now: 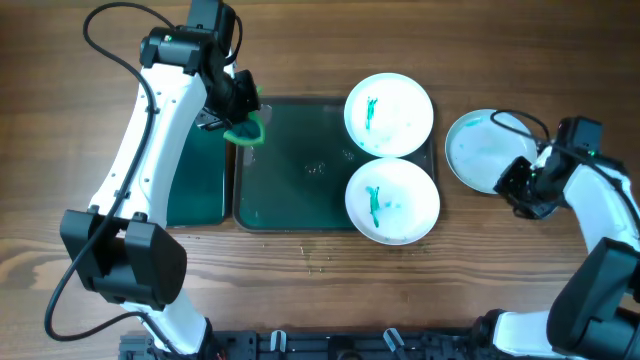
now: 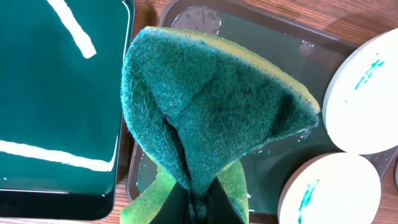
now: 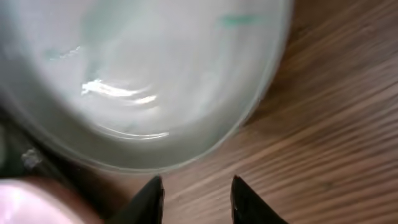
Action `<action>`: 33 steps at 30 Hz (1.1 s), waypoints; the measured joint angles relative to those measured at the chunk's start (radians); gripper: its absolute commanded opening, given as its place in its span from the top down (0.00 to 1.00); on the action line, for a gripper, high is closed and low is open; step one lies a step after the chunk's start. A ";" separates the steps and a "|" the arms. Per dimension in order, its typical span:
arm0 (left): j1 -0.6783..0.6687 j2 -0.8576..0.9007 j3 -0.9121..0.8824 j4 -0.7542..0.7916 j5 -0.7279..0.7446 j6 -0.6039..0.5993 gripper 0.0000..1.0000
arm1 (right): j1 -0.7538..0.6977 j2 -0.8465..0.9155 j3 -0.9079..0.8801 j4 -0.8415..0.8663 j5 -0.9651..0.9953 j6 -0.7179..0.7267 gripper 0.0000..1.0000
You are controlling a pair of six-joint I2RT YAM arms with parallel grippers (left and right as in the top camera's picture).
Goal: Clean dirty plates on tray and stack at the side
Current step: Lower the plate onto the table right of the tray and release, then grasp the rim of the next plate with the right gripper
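Cloth (image 2: 211, 106) fills the left wrist view, teal side out, folded and pinched hard in the left gripper (image 2: 198, 205) at the bottom of frame, so that one's clamped on it. Two dirty plates sit at the right end of the tray (image 1: 290, 170): the upper plate (image 1: 389, 114) and lower plate (image 1: 392, 200), both with teal smears, nearly touching. A third plate (image 1: 478, 150) lies just right of the tray on the table (image 1: 320, 285), with teal smears too.

They look stiff, glossy and maybe wet, so slippery I'd guess; the raised rim is the sensible place to pinch.

Right gripper (image 3: 196, 199) has its jaws apart, bare wood between them, just beside the third plate's rim, holding nothing. Left arm reaches in from the lower left over the tray's top left corner, next to the small tray (image 1: 195, 185). Right arm bends in from the lower right.
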 measured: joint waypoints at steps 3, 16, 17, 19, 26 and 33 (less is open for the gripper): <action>0.000 0.000 0.000 0.001 0.000 0.000 0.96 | 0.021 -0.015 0.045 -0.047 -0.088 -0.073 0.65; 0.000 0.000 0.000 0.002 0.000 0.000 0.96 | 0.298 -0.024 -0.039 -0.077 -0.146 -0.210 0.80; 0.000 0.000 0.000 0.002 0.000 0.000 0.96 | 0.305 -0.024 -0.046 -0.070 -0.142 -0.211 0.80; 0.000 0.000 0.000 0.002 0.000 0.000 0.96 | 0.316 -0.024 -0.063 -0.051 -0.134 -0.210 0.80; 0.000 0.000 0.000 0.002 0.000 0.000 0.96 | 0.326 -0.024 -0.121 0.007 -0.122 -0.210 0.79; 0.000 0.000 0.000 0.002 0.000 0.000 0.96 | 0.326 -0.024 -0.143 0.027 -0.122 -0.206 0.81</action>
